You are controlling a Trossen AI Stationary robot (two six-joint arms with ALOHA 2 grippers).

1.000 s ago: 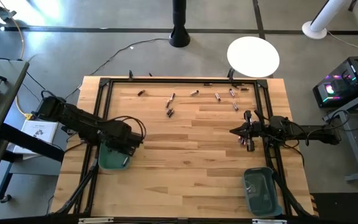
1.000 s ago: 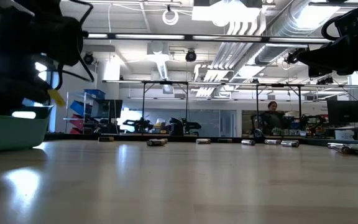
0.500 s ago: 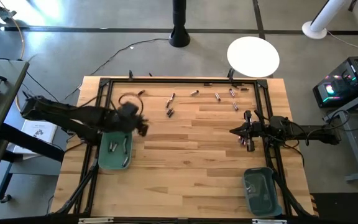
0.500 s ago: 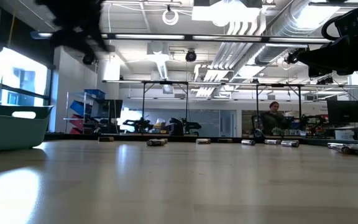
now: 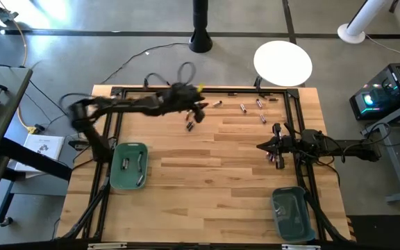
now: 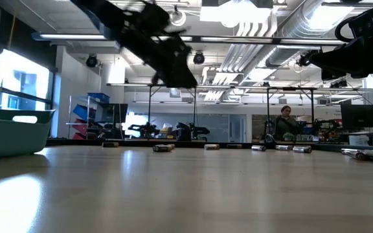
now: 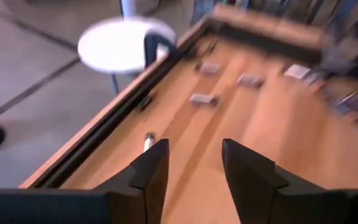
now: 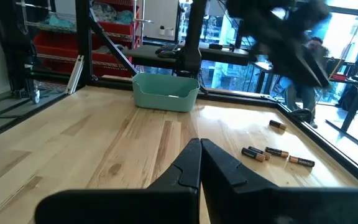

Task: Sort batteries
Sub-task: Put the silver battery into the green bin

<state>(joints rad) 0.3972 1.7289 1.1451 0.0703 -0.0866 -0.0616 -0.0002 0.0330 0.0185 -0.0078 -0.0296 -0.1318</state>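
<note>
Left claw: the left gripper (image 5: 198, 111) is hanging over the far part of the table (image 5: 207, 180), fingers (image 7: 151, 171) standing apart with nothing between them.
Beneath it: a small cluster of batteries (image 5: 190, 124) is lying on the wood just beside the fingertips.
Far edge: more batteries (image 5: 260, 110) are lying scattered along the far rail.
Right claw: the right gripper (image 5: 261, 146) is waiting at the right rail, fingers pressed together, empty.
Near it: several batteries (image 5: 278, 160) are lying bunched beside the right arm.
Bins: the left bin (image 5: 129, 166) is holding a few batteries; the right bin (image 5: 290, 212) is sitting at the near right corner.
</note>
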